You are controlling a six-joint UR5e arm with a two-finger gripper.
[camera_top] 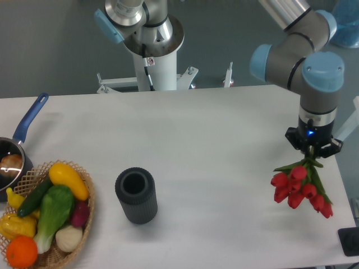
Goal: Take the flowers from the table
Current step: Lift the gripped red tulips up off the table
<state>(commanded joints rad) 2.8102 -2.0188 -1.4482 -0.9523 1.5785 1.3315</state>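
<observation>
The flowers (300,188), a small bunch of red tulip buds with green stems and leaves, hang at the right side of the white table (213,129). My gripper (312,151) points down at a slight tilt above them and is shut on the stem end. The buds point down and to the right, near the table's right edge. I cannot tell whether the buds touch the tabletop or hang just above it.
A dark grey ribbed cylinder cup (136,195) stands left of centre. A wicker basket (84,210) with colourful vegetables sits at the front left. A pot with a blue handle (25,126) is at the left edge. The arm's base (154,56) stands behind the table.
</observation>
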